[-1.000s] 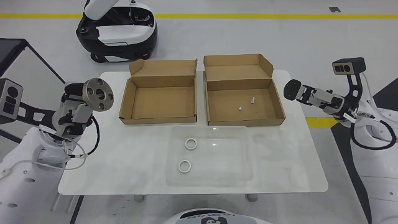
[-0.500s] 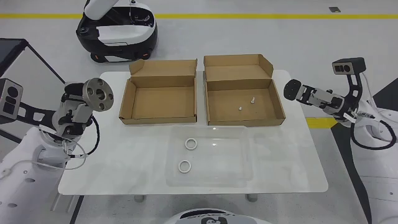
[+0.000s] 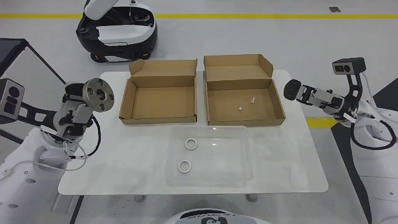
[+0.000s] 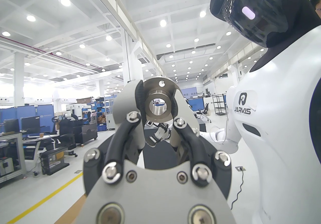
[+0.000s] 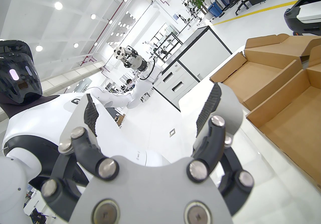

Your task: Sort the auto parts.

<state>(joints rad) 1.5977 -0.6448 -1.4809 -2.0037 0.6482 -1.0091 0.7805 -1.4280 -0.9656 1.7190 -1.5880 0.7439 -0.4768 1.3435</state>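
White table (image 3: 124, 162), pale workshop floor (image 3: 249, 0), left tool (image 4: 156, 102) clamping metal flange (image 3: 99, 94), right tool (image 5: 153, 94) spread

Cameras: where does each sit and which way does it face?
Top view: above the arms, looking down on the table, an empty cardboard box, a second box and a clear tray; left gripper and right gripper at the sides.
Left wrist view: on the left arm, tilted up toward the ceiling, past its gripper shut on a metal flange.
Right wrist view: on the right arm, looking past its open gripper along the table toward both boxes.
Shared: top and right wrist views both show the boxes and flange.
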